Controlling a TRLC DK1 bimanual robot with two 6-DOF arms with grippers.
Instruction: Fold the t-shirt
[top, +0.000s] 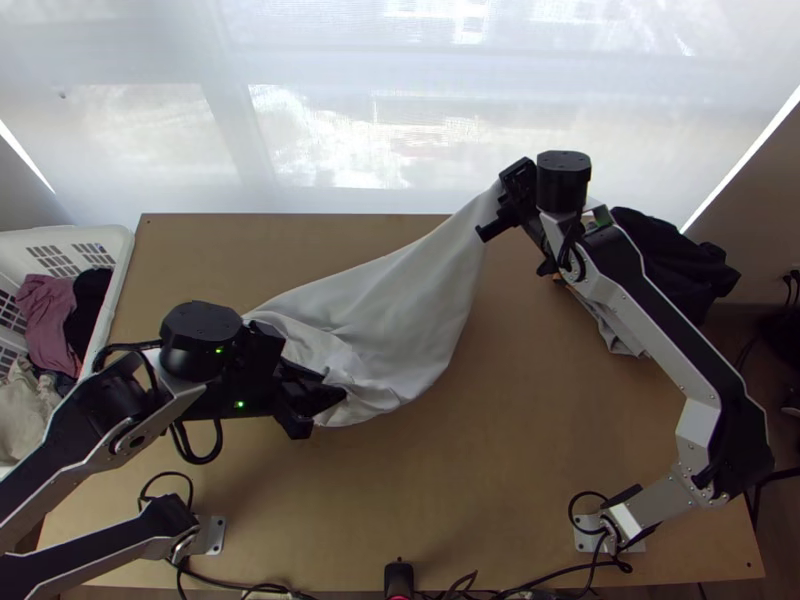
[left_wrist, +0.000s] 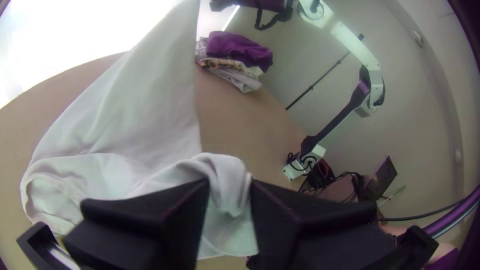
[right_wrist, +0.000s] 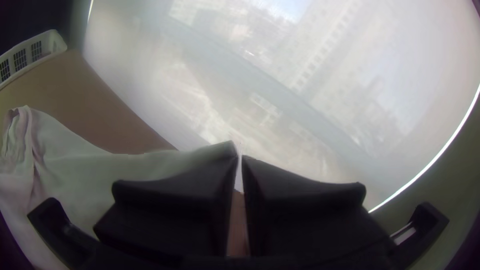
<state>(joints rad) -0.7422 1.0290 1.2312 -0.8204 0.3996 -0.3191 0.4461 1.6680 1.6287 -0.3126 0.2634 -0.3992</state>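
While the left gripper (top: 333, 388) pinches a bunch of the white t-shirt (top: 405, 310), the right gripper (top: 502, 207) pinches a raised corner. The white t-shirt slopes between them.

Bare pale wooden tabletop (top: 500, 480) open from five to six o'clock, white cloth t-shirt (top: 400, 320) raised in a slope blocking ten to one, silver-and-black right arm (top: 660, 315) barring one to four, stacked folded clothes (top: 665, 260) beyond it at two, white plastic basket (top: 122, 260) walling nine to ten.

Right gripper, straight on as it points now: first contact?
Likely the pale window covering, which lies beyond the tips of the right gripper; how far off is unclear.
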